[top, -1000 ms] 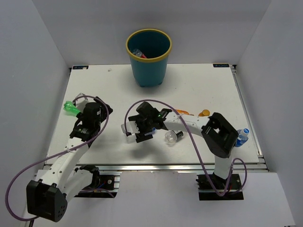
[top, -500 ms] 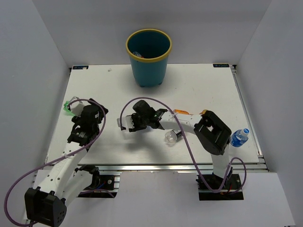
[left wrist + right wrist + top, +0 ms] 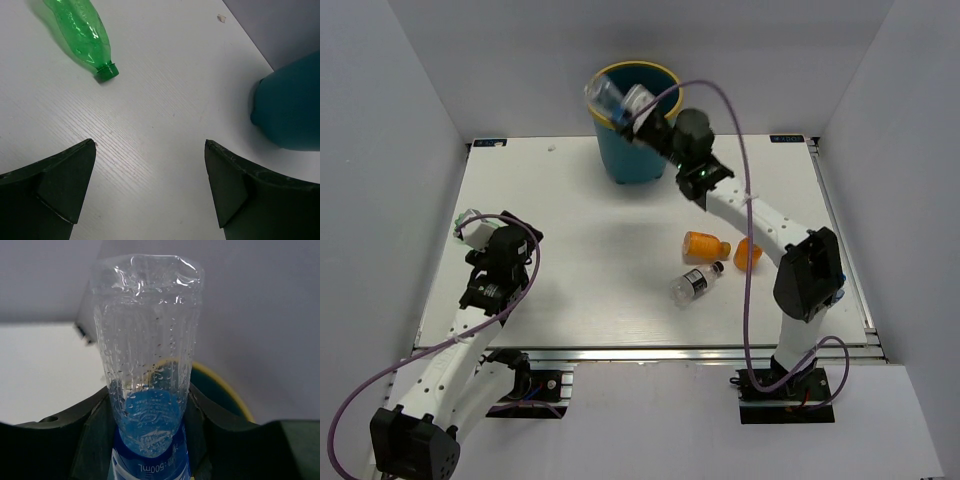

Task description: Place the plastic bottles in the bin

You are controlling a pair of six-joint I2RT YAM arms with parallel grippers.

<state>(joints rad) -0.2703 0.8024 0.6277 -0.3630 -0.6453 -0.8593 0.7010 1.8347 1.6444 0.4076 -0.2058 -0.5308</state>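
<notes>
My right gripper (image 3: 638, 108) is raised at the near rim of the teal bin (image 3: 635, 150) and is shut on a clear bottle with a blue label (image 3: 607, 97). In the right wrist view that bottle (image 3: 148, 390) stands up between the fingers (image 3: 92, 440), with the bin's yellow rim (image 3: 227, 390) behind it. Two orange bottles (image 3: 705, 243) (image 3: 748, 254) and a clear bottle with a dark label (image 3: 695, 284) lie on the table at the right of centre. My left gripper (image 3: 470, 228) (image 3: 150, 145) is open and empty above the table at the left.
A green bottle (image 3: 82, 32) lies on the table just ahead of the left fingers. The bin's teal wall (image 3: 292, 110) shows at the right of the left wrist view. Grey walls enclose the table (image 3: 570, 200) on three sides.
The right arm has swung from the table's middle up to the bin, carrying the blue-label bottle. The orange bottles that it covered now show. The left gripper has drifted slightly left.
</notes>
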